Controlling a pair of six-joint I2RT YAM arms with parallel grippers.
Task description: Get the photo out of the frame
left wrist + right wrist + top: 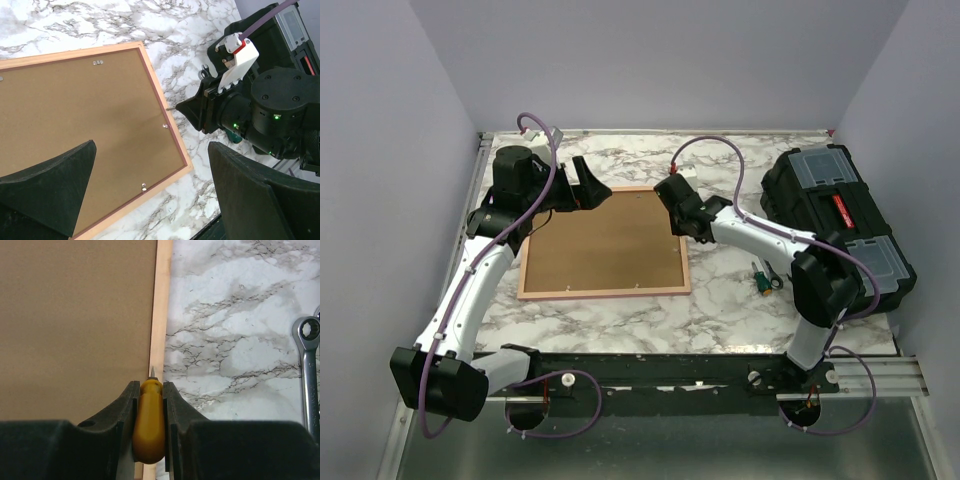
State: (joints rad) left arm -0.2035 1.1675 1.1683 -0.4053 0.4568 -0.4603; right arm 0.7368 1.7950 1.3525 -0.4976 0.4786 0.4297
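The frame (pixel 603 292) lies face down on the marble table, its brown backing board (pixel 605 245) facing up. The photo is hidden beneath the board. My left gripper (pixel 582 188) hovers open over the frame's far edge; in the left wrist view its jaws (pixel 152 150) straddle the frame's corner (pixel 172 135), holding nothing. My right gripper (pixel 672 200) is at the middle of the frame's right edge, shut on a yellow-handled pointed tool (pixel 149 425). The tool's metal tip (pixel 152 371) points at the pink rim (pixel 161 315) beside the board (pixel 75 315).
A black toolbox (pixel 835 220) stands at the right of the table. A green-handled tool (pixel 760 280) lies on the marble near the right arm, and a wrench (pixel 310 370) lies nearby. Small metal tabs (pixel 144 187) sit along the board's edge.
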